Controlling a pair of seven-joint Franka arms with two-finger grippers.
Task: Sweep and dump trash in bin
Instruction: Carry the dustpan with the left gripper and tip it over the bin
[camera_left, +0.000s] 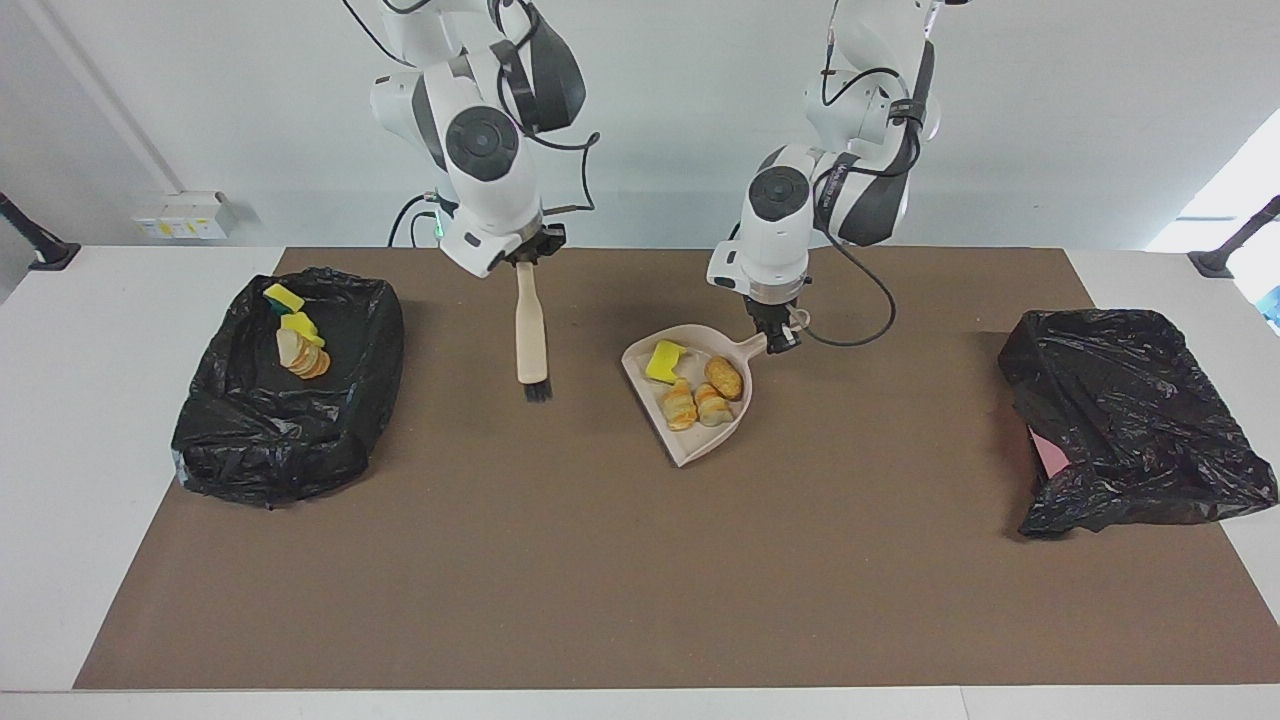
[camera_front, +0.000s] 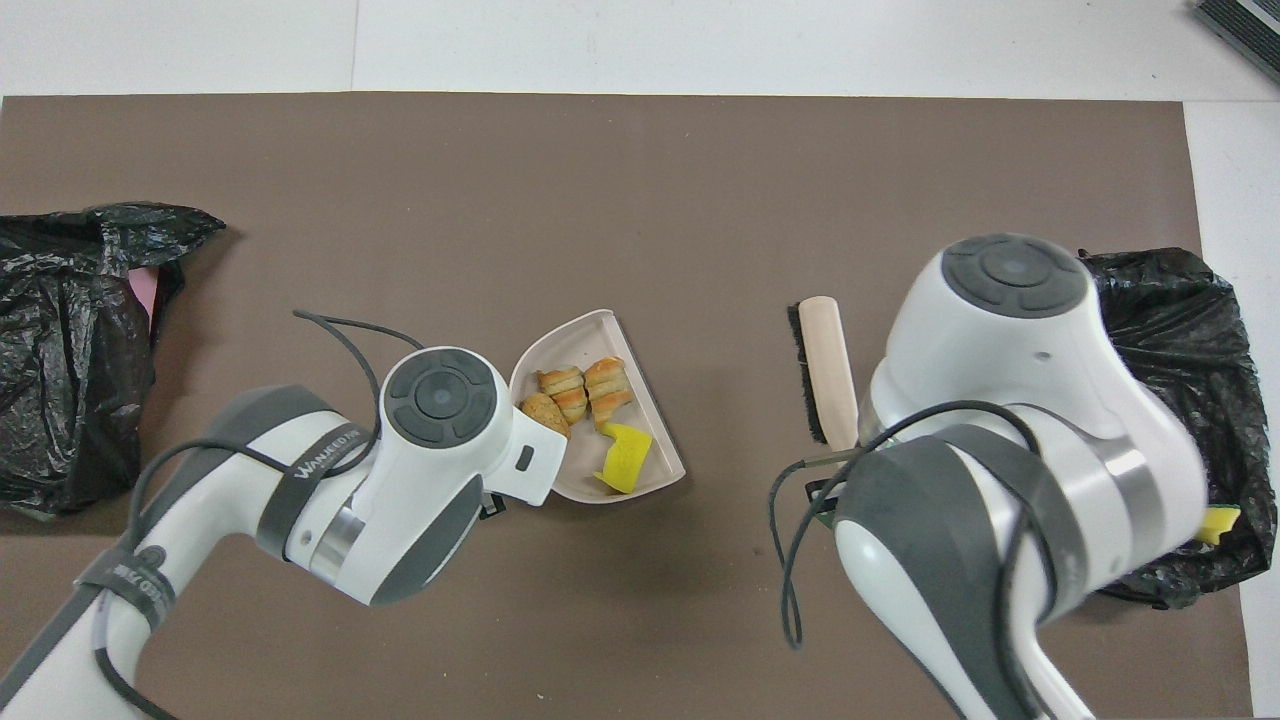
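Two bins (camera_left: 290, 385) flank mat; left pincer (camera_left: 781, 338) grips dustpan (camera_left: 700, 425) w/ trash (camera_left: 700, 392); right pincer (camera_left: 524, 258) grips brush (camera_left: 530, 335).

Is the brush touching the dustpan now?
Apart. In the facing view bare brown mat shows between the brush, hanging from the right gripper, and the dustpan, held by the left gripper.

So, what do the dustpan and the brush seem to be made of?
Dustpan: probably plastic; smooth, matte beige, moulded in one piece with its handle.
Brush: the pale beige handle could be wood or plastic, I cannot tell which; the dark tuft at its end looks like bristles.
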